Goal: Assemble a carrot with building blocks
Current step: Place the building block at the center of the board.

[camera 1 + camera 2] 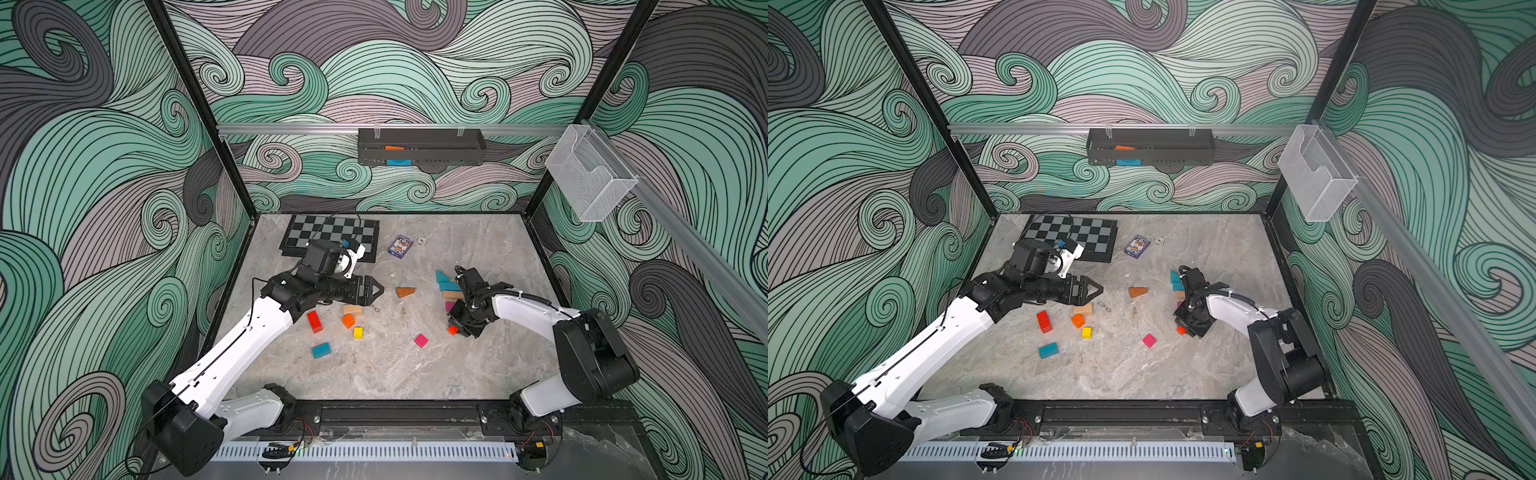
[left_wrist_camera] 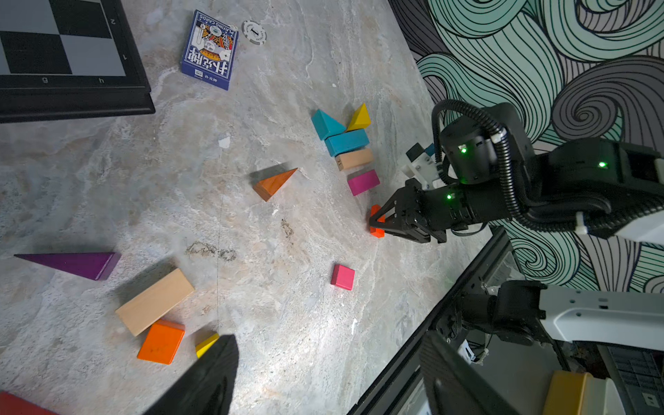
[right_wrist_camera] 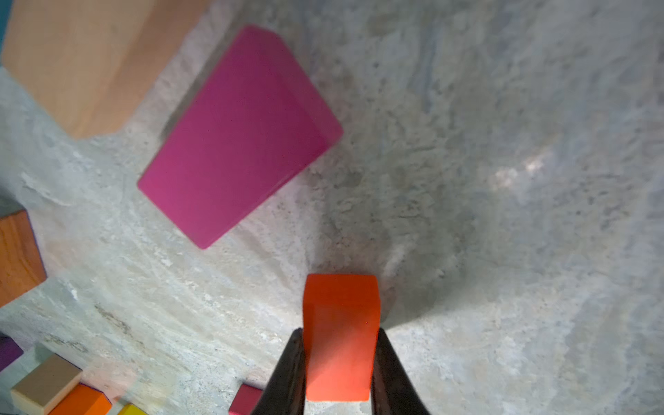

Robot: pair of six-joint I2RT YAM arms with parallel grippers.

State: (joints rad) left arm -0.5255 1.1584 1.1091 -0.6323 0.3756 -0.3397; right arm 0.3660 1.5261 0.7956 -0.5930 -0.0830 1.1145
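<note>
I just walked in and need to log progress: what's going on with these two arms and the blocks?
The right claw is shut on a small orange-red block, low at the marbled tabletop beside a magenta cuboid. That cuboid ends a loose row with a beige cuboid, a teal cuboid, a teal wedge and a yellow wedge. The left claw hangs open and empty near a red cuboid and an orange block. A carrot shape is starting to show.

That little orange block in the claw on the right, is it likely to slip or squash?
Probably stiff: the orange block looks like painted wood and shows crisp edges in the right gripper. Likely light, being small beside the pink block. Its smooth paint might be slippery, but the flat sides pinched squarely should hold.
</note>
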